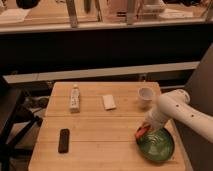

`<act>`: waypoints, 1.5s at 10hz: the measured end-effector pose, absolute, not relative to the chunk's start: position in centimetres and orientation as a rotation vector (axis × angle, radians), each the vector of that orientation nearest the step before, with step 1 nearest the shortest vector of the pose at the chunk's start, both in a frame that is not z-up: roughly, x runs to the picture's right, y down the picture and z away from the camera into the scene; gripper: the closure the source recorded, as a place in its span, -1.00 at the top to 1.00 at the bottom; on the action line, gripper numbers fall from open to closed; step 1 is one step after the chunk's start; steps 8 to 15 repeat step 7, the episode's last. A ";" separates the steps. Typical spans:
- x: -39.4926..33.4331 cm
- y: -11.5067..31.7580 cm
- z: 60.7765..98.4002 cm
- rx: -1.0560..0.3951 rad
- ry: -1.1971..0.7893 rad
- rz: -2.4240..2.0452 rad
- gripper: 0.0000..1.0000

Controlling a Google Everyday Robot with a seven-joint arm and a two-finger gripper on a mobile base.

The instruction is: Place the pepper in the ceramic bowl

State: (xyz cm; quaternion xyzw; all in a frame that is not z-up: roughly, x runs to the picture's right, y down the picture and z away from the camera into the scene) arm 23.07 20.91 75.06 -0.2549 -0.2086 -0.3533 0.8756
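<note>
Pepper (142,131) placement centres on a wooden table (100,135), the largest thing in view, with the white arm (182,111) reaching in from the right over its near right corner. The green bowl (156,145) sits at that corner, wide and glossy, close to the table's right edge. At the arm's tip the gripper (144,129) hangs low over the bowl's upper left rim, closed on the pepper, whose red-orange body lies right at the rim, partly over the bowl's edge; whether it touches the bowl cannot be told. A bottle (75,97) lies on the far left of the table, a black bar (64,140) lies near the front left edge, a white cup (145,95) stands at the far right beside the arm, and a small white packet (109,102) lies between bottle and cup.
</note>
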 end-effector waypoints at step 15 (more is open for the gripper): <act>23.3 21.1 74.9 -0.528 -0.435 -0.745 -1.00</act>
